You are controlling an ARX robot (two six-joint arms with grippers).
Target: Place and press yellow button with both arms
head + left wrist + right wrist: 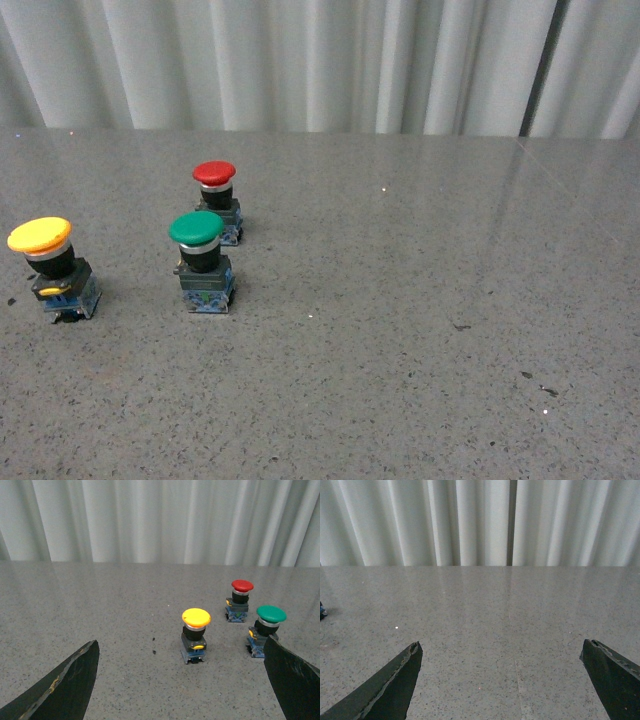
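Observation:
The yellow button (55,265) stands upright at the table's far left, with a yellow cap, black body and blue-grey base. The left wrist view has the same yellow button (195,634) ahead of my left gripper (182,647), which is open with nothing between its wide-spread black fingers (70,685). Open too, my right gripper (501,649) hangs over bare grey table with its jaws empty. Neither arm appears in the front view.
A green-capped button (203,260) stands right of the yellow one, with a red-capped button (218,200) behind it. Both also show in the left wrist view, green button (267,630) and red button (240,599). A white curtain (320,60) closes the far side of the speckled table (420,340).

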